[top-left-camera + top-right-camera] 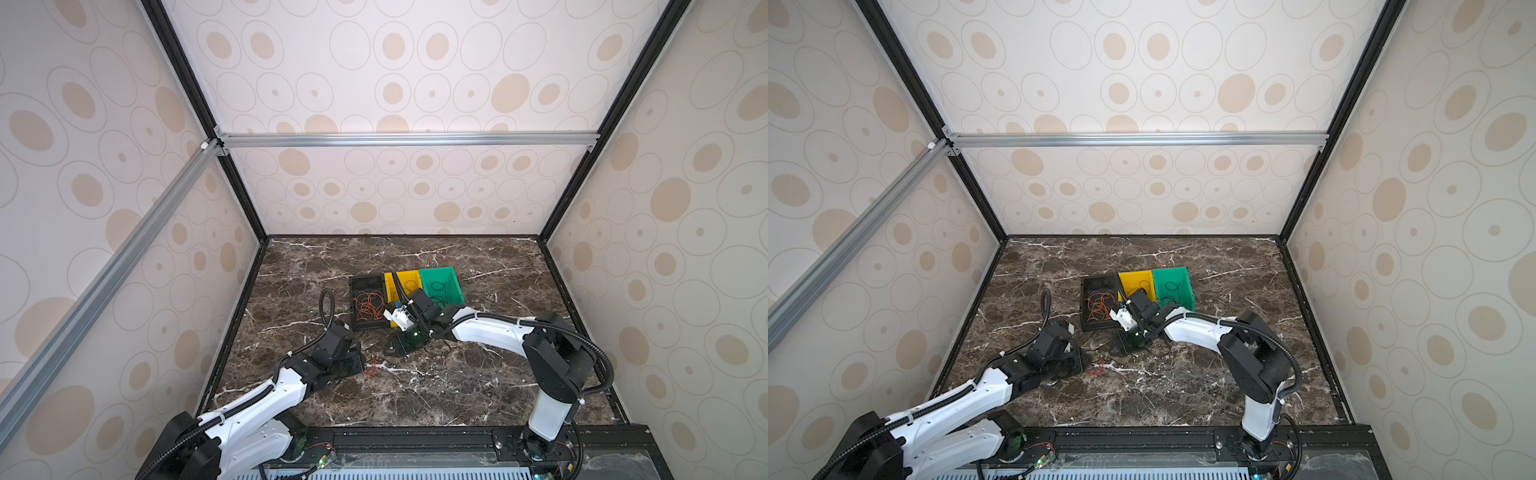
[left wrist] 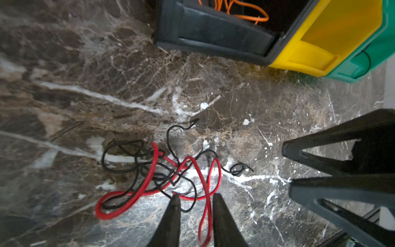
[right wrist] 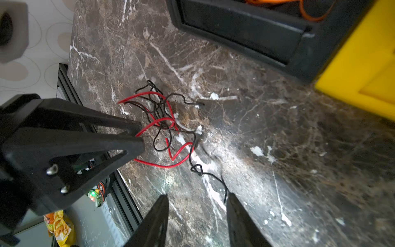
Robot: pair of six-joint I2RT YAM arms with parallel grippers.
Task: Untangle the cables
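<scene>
- Left hand (image 2: 196, 195) stands narrow astride a red strand, not visibly pinching.
- Red and black cables (image 2: 150, 171) lie knotted on the worktop (image 2: 64, 85): still to separate.
- Right hand (image 3: 197, 195) is half-wide, empty.
- Orange cables (image 1: 368, 307) already lie in the black bin (image 1: 352, 299).

- Brown, white-veined, marble-look tabletop (image 2: 277, 107): polished, glossy, beneath both sets of jaws.
- Thin red and black cables (image 2: 166, 175): smooth, glossy insulation, just ahead of the jaws.
- Rectangular yellow plastic bin (image 2: 310, 53): smooth, beyond the jaws.

Marble table (image 1: 457, 386), laden
Tangled cables (image 2: 171, 175) were seen lying near; black tray (image 1: 358, 324), yellow bin (image 1: 409, 276) and green bin (image 1: 440, 276) were ranged beyond.
</scene>
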